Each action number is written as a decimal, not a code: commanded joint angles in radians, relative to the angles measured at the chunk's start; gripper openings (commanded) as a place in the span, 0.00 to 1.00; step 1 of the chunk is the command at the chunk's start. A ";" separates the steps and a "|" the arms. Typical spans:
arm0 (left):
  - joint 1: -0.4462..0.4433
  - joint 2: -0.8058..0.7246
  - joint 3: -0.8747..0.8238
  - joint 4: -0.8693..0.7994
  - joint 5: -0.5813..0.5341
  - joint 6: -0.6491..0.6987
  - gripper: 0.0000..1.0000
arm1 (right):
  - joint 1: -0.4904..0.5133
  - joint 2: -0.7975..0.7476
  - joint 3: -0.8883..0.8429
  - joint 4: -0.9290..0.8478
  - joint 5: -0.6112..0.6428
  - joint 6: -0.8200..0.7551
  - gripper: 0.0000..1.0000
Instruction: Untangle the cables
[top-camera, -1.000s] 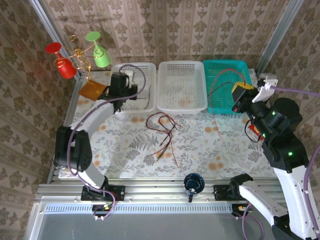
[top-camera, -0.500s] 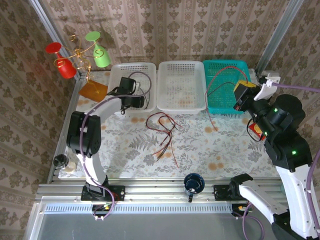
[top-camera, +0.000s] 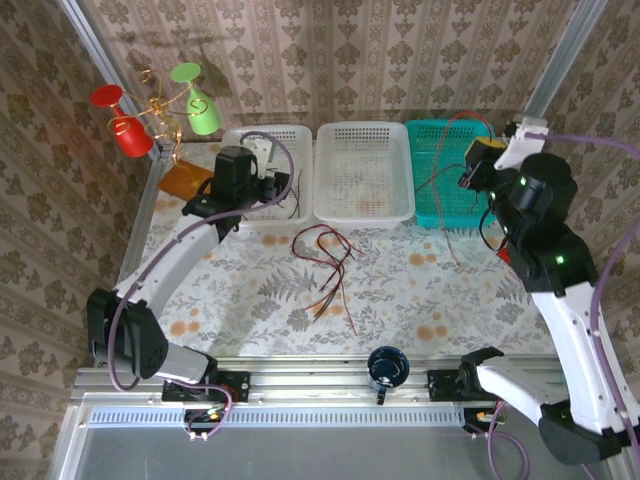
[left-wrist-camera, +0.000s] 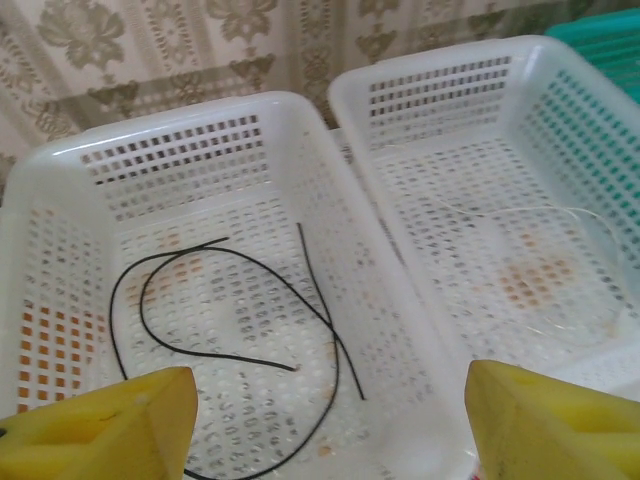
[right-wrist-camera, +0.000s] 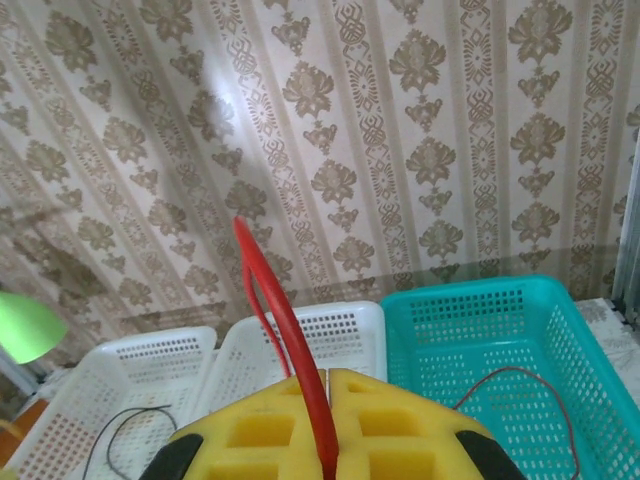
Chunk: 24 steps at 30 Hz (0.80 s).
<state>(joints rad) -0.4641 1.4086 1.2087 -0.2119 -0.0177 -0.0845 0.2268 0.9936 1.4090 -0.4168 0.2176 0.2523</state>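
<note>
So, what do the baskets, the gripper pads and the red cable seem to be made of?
Baskets: moulded plastic, slightly glossy, judging by the regular slots. Pads: probably matte yellow foam or soft rubber, with square pockets. Red cable: smooth, shiny sleeve, likely plastic insulation; the core is hidden.

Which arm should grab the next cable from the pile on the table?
Left. The left end effector is open and empty above the white basket holding a black cable. The right end effector is shut on a red cable over the teal basket, so it is busy.
</note>
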 joint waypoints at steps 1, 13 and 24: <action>-0.057 -0.039 -0.064 0.022 0.012 -0.033 0.71 | -0.005 0.040 0.085 0.082 0.102 -0.081 0.00; -0.292 -0.195 -0.181 -0.067 -0.210 -0.058 0.71 | -0.053 0.360 0.276 0.173 0.251 -0.290 0.00; -0.351 -0.369 -0.332 -0.141 -0.276 -0.189 0.70 | -0.176 0.540 0.227 0.146 0.302 -0.165 0.00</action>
<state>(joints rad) -0.7921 1.0840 0.9257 -0.3092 -0.2489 -0.2001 0.0738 1.5318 1.6547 -0.2691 0.5056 0.0296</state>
